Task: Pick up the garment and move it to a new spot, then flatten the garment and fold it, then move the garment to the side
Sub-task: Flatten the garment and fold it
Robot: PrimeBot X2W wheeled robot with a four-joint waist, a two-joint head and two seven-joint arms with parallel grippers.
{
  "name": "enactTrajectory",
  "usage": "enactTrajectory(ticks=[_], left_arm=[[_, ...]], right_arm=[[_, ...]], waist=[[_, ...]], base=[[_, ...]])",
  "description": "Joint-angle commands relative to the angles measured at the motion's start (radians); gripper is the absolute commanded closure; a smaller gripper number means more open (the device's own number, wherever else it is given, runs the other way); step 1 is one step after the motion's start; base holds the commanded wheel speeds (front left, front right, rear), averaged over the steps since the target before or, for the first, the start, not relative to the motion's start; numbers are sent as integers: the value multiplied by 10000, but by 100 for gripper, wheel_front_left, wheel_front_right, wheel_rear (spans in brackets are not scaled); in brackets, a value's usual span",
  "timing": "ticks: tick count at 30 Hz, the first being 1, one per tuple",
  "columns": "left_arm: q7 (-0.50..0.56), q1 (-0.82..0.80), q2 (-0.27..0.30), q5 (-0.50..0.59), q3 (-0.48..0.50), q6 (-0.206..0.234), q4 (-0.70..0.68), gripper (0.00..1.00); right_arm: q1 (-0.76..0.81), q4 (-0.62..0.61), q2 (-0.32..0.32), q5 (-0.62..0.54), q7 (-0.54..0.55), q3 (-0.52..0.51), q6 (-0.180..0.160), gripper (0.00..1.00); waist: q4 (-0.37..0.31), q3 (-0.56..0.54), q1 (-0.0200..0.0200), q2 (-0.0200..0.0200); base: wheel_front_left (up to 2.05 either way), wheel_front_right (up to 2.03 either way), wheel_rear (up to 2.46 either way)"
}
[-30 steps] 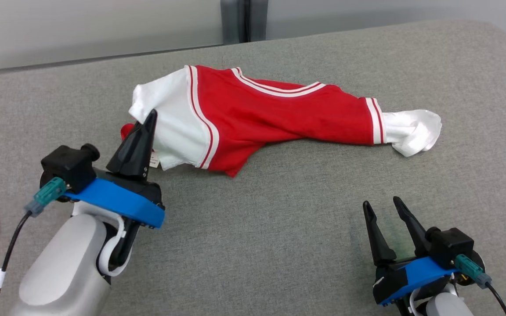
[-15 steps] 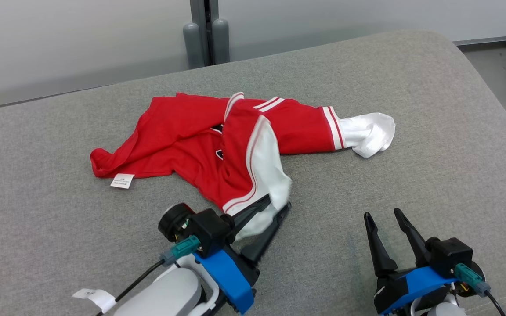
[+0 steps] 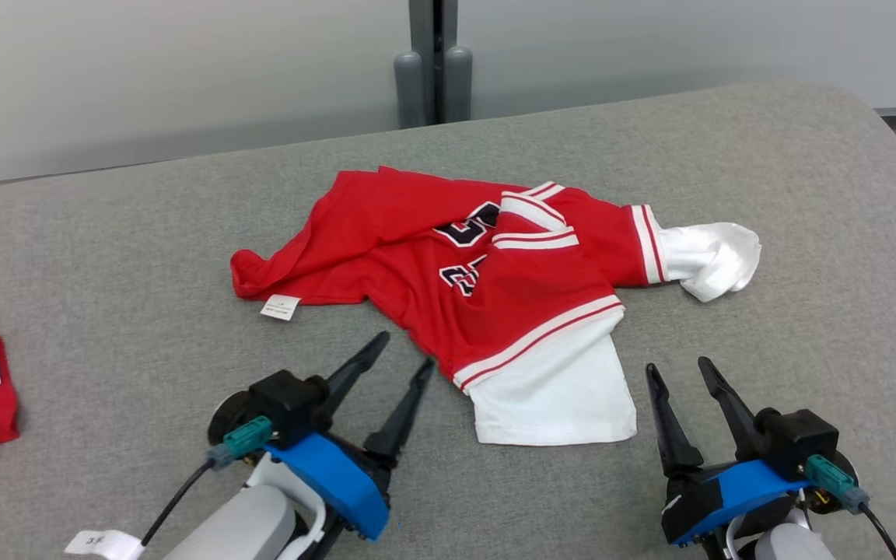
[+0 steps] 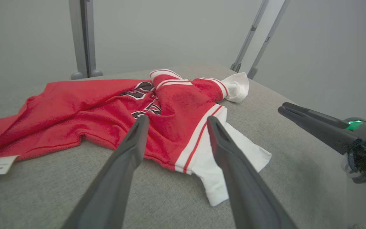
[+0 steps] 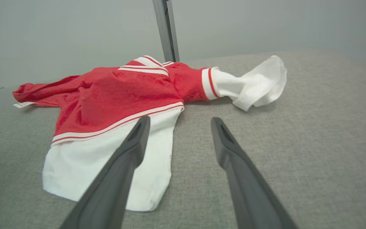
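Red-and-white cloth jersey [image 3: 495, 288] rumpled on grey fabric surface [image 3: 106, 233]; flatten/fold/side-move not done yet imo. Left gripper [image 3: 404, 350] & right gripper [image 3: 677, 364] both spread wide, empty.

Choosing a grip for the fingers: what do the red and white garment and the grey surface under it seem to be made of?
Garment: soft, matte knit cloth, probably jersey fabric; it lies limp in rumpled folds, with a fuzzy face in the left wrist view. Grey surface: matte woven-looking upholstery, flecked texture; its rounded corner hints at padding.
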Motion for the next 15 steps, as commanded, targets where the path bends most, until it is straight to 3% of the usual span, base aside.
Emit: enactTrajectory(ticks=[1,7,15], left_arm=[[-1,292,13,217,563,16,91,0],[-2,1479,-179,965,2786,16,322,0],[-2,3197,-1003,2322,6123,45,630,0]], right_arm=[[-172,112,-24,-10,-33,1,1,0],[-197,673,-21,-428,-31,-109,1,0],[207,1241,-24,-690,-31,-500,1,0]], waist=[[170,-19,1,-1],[645,-236,1,-1],[1170,-772,1,-1]], base=[[0,0,0],[0,0,0],[0,0,0]])
